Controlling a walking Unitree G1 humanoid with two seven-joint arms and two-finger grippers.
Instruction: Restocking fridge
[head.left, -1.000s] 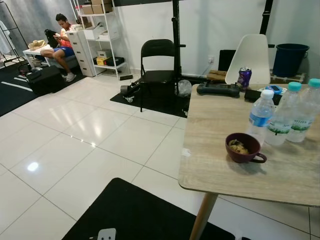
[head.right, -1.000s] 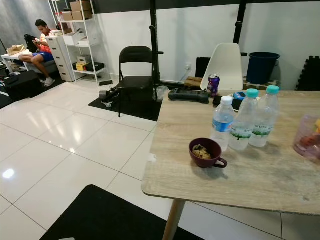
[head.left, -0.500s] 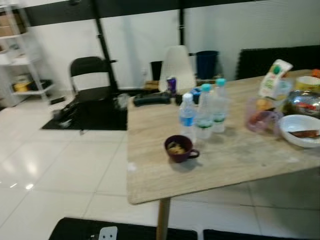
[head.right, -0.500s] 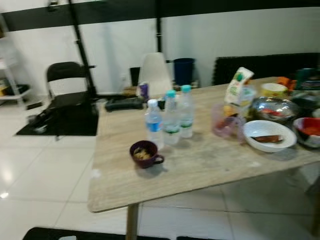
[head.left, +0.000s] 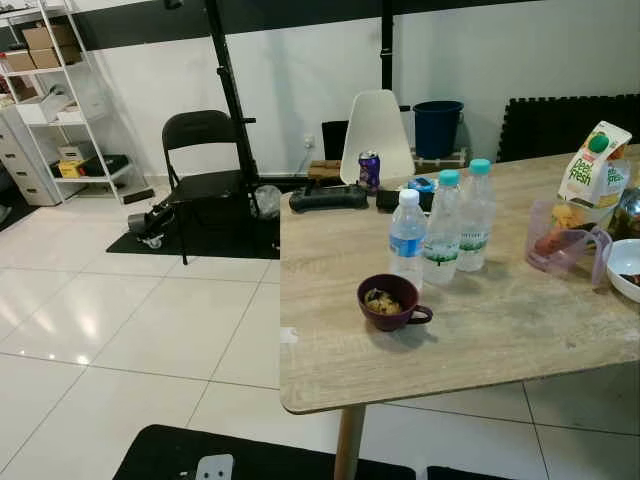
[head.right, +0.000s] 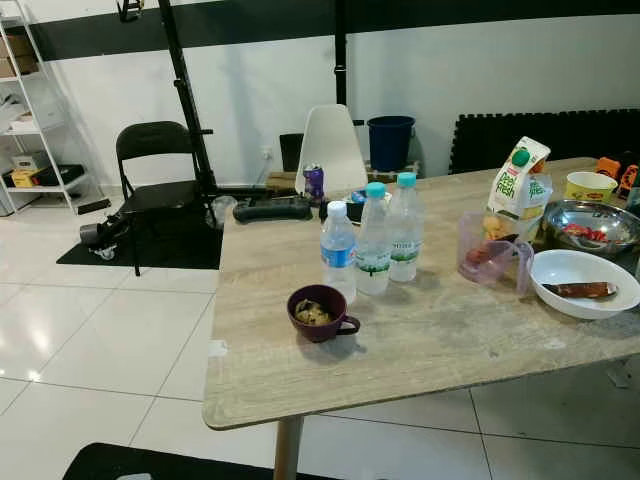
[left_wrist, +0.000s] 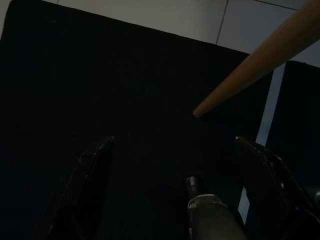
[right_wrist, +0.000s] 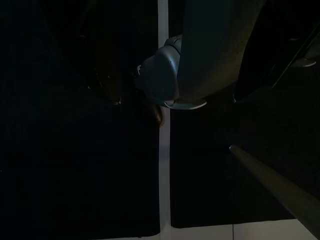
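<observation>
Light-wood worktop (head.right: 440, 350) now centred after camera pan; three clear plastic water bottles (head.right: 372, 240) ahead. Left gripper (left_wrist: 175, 150) fingers apart over black mat; right fingers: can't tell.

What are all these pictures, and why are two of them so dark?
They come from a walking robot that helps at home. The two bright pictures are its two eyes, looking at a wooden table. On it stand three water bottles, a purple mug with food inside, a soda can, a juice carton, a pink pitcher, a white bowl and a metal bowl. The dark pictures come from cameras on its wrists. Its arms hang down, so they look at the black floor mat. The left gripper has its two black fingers spread apart and holds nothing. The right picture is too dark to tell much.
</observation>
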